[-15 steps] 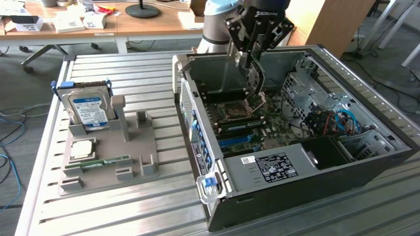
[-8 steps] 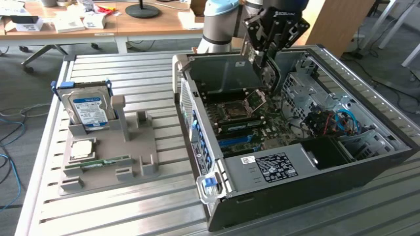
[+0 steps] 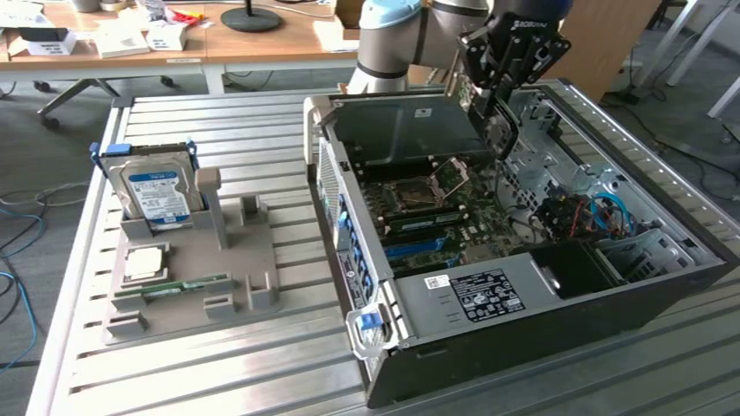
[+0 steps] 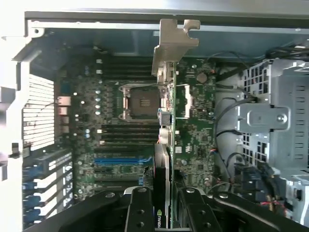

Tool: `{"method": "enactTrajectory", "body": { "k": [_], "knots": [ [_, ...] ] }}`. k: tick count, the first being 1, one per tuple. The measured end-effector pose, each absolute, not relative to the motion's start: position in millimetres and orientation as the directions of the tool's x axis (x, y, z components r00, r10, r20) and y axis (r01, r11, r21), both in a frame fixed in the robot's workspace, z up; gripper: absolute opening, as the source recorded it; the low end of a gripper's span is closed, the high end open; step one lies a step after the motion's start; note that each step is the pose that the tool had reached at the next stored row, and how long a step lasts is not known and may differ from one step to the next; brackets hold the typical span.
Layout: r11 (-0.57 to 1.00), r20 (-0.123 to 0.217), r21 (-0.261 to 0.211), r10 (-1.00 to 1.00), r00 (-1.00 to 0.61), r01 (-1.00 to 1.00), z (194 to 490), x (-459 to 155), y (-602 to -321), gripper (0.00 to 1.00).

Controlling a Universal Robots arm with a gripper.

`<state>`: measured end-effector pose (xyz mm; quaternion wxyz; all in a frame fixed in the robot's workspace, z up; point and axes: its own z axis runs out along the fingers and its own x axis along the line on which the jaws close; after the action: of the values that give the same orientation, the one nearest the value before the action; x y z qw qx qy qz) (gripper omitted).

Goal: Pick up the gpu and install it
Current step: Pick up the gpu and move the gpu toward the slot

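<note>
While the arm (image 3: 387, 39) leans over the open case (image 3: 647, 295), we note the gripper (image 4: 164, 195), jaws pinching the gpu (image 4: 162, 166), thin dark card edge-on, bent silver bracket (image 4: 174, 43), above the green motherboard (image 4: 116, 111).

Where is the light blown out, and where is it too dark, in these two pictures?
Wrist view: the case is washed out white by its vent grille, the gpu glares at its bracket, and the motherboard sits dim. Exterior view: even light on the table, with the case's inside dimmer.
</note>
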<state>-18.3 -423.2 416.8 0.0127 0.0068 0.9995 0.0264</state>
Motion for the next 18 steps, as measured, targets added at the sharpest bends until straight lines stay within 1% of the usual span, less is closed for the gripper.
{"method": "enactTrajectory", "body": {
  "k": [14,18],
  "knots": [
    [0.999,-0.025,0.053,0.014,-1.0,0.013,416.8,30.0,-423.2,0.27],
    [0.999,-0.025,0.053,0.014,-1.0,0.013,416.8,31.4,-423.2,0.27]
  ]
}}
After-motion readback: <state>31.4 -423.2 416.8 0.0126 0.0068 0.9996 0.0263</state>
